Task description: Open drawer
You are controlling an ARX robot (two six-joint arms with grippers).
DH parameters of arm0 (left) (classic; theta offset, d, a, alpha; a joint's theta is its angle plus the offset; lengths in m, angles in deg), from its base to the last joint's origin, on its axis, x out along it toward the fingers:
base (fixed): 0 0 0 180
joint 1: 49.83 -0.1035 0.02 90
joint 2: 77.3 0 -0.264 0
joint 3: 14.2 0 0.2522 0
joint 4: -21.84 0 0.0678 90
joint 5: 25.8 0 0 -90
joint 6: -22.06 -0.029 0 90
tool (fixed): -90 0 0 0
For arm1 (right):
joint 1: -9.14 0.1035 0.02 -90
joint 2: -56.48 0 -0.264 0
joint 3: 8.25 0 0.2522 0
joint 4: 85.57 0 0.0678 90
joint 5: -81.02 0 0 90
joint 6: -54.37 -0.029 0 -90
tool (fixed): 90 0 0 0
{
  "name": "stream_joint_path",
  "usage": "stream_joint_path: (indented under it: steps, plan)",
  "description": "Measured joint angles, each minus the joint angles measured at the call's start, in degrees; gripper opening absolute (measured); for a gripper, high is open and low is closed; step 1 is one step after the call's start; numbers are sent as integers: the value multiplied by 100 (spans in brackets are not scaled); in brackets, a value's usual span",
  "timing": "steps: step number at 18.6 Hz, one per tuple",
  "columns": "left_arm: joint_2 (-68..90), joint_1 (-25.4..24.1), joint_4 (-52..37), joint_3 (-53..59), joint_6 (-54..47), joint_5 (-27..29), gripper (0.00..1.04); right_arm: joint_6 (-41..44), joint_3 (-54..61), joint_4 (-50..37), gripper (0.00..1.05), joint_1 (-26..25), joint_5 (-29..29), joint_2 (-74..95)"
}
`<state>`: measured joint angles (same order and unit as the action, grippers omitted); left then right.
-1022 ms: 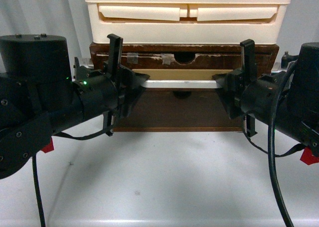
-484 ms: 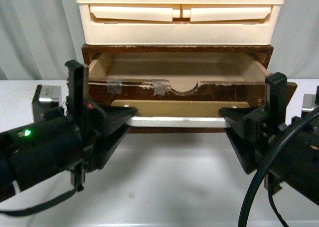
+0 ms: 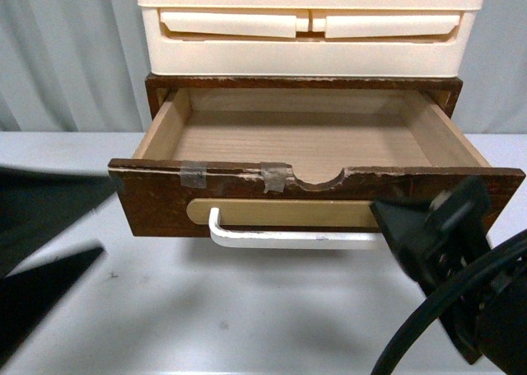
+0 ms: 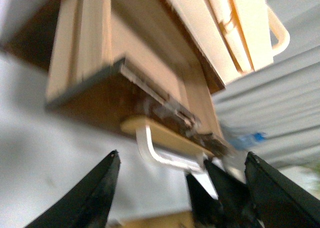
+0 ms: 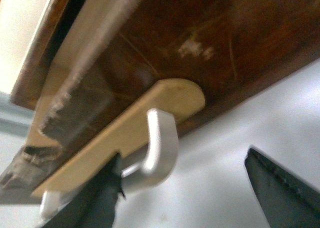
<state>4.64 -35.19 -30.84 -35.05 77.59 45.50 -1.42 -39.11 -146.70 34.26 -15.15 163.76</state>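
Observation:
The dark brown wooden drawer (image 3: 165, 198) stands pulled well out of its case, and its pale wood inside (image 3: 305, 132) shows. Its white bar handle (image 3: 288, 240) sits on a tan oval plate under the half-round notch and tape bits. My right gripper (image 3: 436, 243) is open at the handle's right end. In the right wrist view the handle's bent end (image 5: 161, 148) lies between the fingers, close to one finger (image 5: 95, 203). My left gripper (image 3: 107, 218) is open and empty, low at the drawer's left. The blurred left wrist view shows the drawer (image 4: 100, 102) ahead of the left gripper (image 4: 182, 155).
Cream plastic drawers (image 3: 309, 29) are stacked on top of the wooden case. The white table (image 3: 247, 309) runs in front of and below the drawer. A grey curtain (image 3: 66, 53) hangs behind. My right arm's black cable (image 3: 428, 317) loops at the lower right.
The drawer has slid out further toward me. Both grippers have drawn back and down; the left one has pulled off to the lower left, away from the handle.

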Motion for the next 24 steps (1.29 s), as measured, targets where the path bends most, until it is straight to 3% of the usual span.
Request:
stream_joint_path:
  steps: [1, 2, 3, 4, 7, 8, 10, 11, 13, 15, 16, 17, 24]
  plan:
    - [111, 216, -446, 186, -1204, 1187, 67, 1147, 297, -133, 67, -17, -756, 2]
    - [4, 92, -603, 479, -2417, 2258, 56, 2238, 527, 72, 59, -192, -1217, -420]
    - [-507, -164, -555, 586, -3467, 3021, 45, 3364, 916, 109, 48, -555, -1392, -752]
    - [-966, -280, -415, 586, -4105, 3130, 36, 4238, 1182, 184, 37, -756, -1307, -1049]
    - [-2090, -553, 717, 669, -5213, 2804, 6, 5276, 1488, 92, 6, -1130, -782, -2393]
    - [-2551, -664, 1058, 669, -5318, 2741, 2, 5392, 1609, 111, 2, -1276, -667, -2813]
    - [-3338, -793, 1779, 671, -5429, 2511, 2, 5486, 1659, 649, 2, -1508, -413, -3755]
    - [-3932, -892, 2577, 662, -5449, 2450, 2, 5510, 1661, 1032, 2, -1611, -308, -4227]
    - [-4771, -1462, 3263, 662, -5451, 1943, 2, 5541, 1668, 1919, 2, -1788, -109, -5169]
    - [-5241, -1460, 3738, 662, -5451, 1867, 2, 5543, 1670, 2756, 2, -1967, 66, -6076]
    - [-5447, -1451, 3947, 662, -5451, 1869, 2, 5545, 1670, 3152, 2, -2393, 503, -6505]
    - [-5670, -1451, 4162, 662, -5451, 1873, 2, 5543, 1648, 3926, 2, -2551, 516, -7058]
    - [-6695, -1451, 5139, 662, -5451, 1871, 2, 5545, 1650, 5375, 2, -2540, 601, -8651]
